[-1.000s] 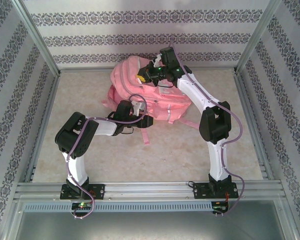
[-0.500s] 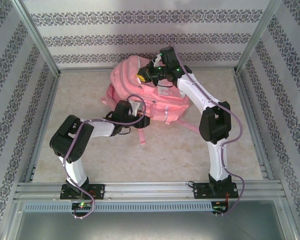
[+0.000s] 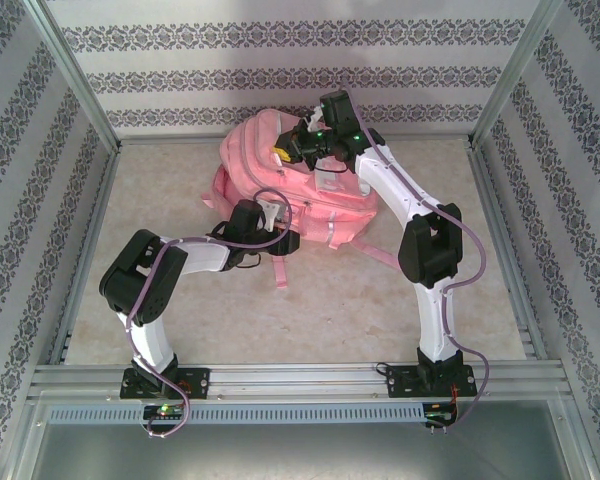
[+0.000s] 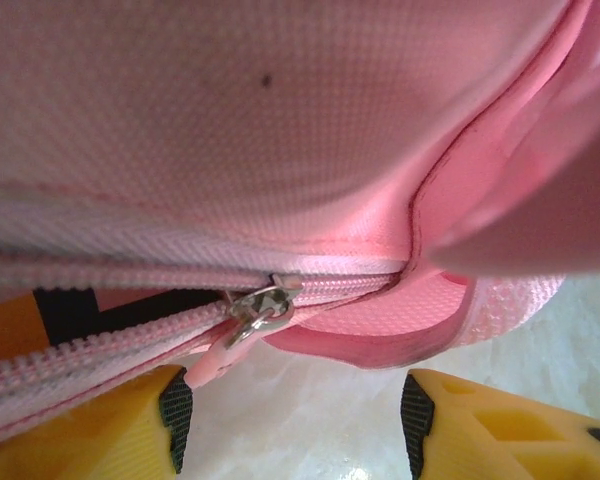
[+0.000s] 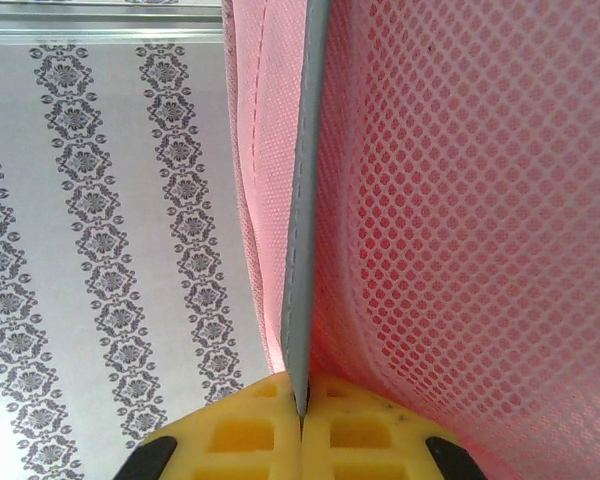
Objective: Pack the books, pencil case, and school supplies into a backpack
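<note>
Stuff's prob packed, zip left to shut: right fingers (image 5: 230, 435) pinch backpack (image 3: 270, 165) grey trim (image 5: 298, 250), left fingers (image 4: 100, 430) spread just below zip pull (image 4: 258, 308).

— Soft, even light is washing the overhead view; shadows are barely forming.
— Up close, the backpack (image 4: 280, 120) fabric is blurring at right, and the desk (image 4: 310, 415) is glinting faintly.

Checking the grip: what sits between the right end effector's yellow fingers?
Right wrist view: the pink fabric backpack's grey edge strip, pinched by the shut right end effector.
</note>
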